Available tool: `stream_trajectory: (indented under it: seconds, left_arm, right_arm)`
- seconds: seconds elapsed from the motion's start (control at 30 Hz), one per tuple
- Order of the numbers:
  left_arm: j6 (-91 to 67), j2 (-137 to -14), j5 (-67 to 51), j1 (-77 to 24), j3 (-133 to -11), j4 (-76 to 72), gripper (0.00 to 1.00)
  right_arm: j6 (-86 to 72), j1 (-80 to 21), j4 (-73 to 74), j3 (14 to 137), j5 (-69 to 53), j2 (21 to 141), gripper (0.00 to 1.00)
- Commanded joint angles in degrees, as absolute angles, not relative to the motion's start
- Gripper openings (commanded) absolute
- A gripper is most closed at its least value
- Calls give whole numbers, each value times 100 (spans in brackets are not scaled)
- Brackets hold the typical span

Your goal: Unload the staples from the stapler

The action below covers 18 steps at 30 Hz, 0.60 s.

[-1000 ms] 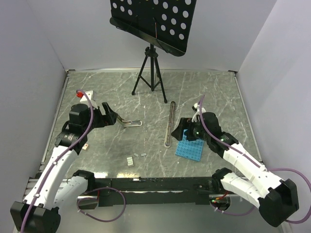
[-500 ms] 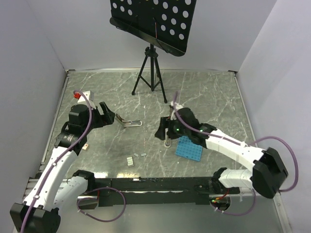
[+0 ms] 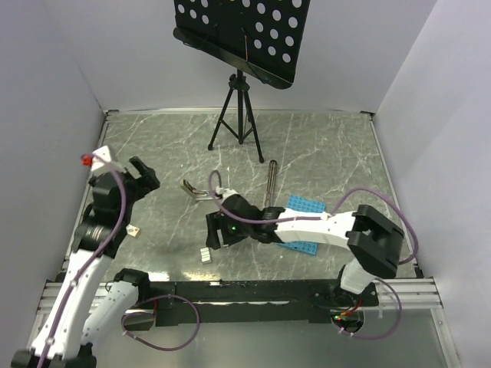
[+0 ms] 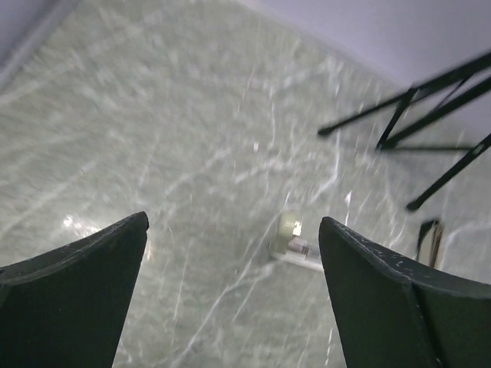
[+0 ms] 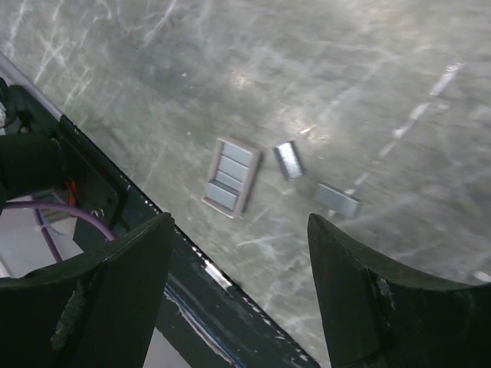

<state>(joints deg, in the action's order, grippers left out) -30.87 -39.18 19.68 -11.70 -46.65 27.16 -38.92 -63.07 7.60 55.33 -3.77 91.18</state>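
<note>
The stapler point(image 3: 195, 190) lies unheld on the counter point(image 3: 330, 153), left of centre, its two slim bare-metal arms splayed in a shallow V. In the left wrist view the stapler point(image 4: 295, 245) is a blurred bright sliver ahead of the left jaws, which stand wide apart and empty, well back from it. The right jaws, also spread and holding nothing, hover low over the staples point(image 5: 230, 176) by the counter's near edge. These are one broader grey block ribbed into segments and two smaller loose pieces just right of it. Whether more sit in the stapler's channel cannot be told.

The danger, I judge, is that near edge. The blocks are thin, flat and hard, and they rest on polished marbled stone beside the dark rail point(image 5: 192, 299). A blunt black finger point(image 5: 115, 284) landing askew would sooner skid them than pinch them, and one could slip over. A squeeze might also snap the joined strips. The stapler is equally slick and hinged, so pushed by one arm alone it would probably pivot or fold. The thin dark rod point(image 3: 270, 184) and blue perforated plate point(image 3: 304, 204) lie further right, the plate partly under the right arm point(image 3: 314, 227), so a careless sweep could drag it.
</note>
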Motion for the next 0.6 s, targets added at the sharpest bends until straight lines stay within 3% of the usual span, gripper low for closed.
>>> stream_trajectory:
  seconds: [0.0, 0.2, 0.57]
  left_arm:
    - [-3155, -3279, 2549, -1143, -4588, 2391, 97]
    - [-3120, -2979, 2514, -1143, -4482, 2276, 97]
    - [-3173, -2752, 2909, -1143, -4526, 2356, 97]
  right_arm:
    - [-3222, -6425, 1124, 6108, -122, 9403, 77]
    - [-1741, -6337, 1670, 6337, -140, 9282, 73]
    - [-3068, -6539, 1546, 6714, -370, 10001, 72]
